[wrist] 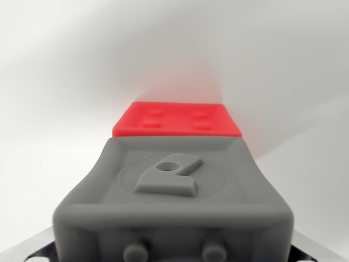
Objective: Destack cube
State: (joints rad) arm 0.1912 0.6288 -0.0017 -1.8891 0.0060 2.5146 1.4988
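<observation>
While the wrist view is filled mostly by a grey block, these lines hold what can be read from it.

Gripper: the grey block held in it fills the lower half of the frame, blurred at its near edge; a raised emblem with a round hole sits on its upper face, and 2 round studs show on its front face.
Claw state: closed on the grey block; parts of the fingers show at both lower corners, on either side of it.
Red cube: the red cube [177, 120] lies just beyond the far edge of the grey body, near the frame's centre; only its top face shows, bearing 4 small raised bumps in 2 rows.
Contact: whether cube and grey block touch cannot be told.
Surface: a plain white surface [60, 82] surrounds the cube, with a faint red glow above it.
Lower corners: slivers of pale metal show at both sides.
</observation>
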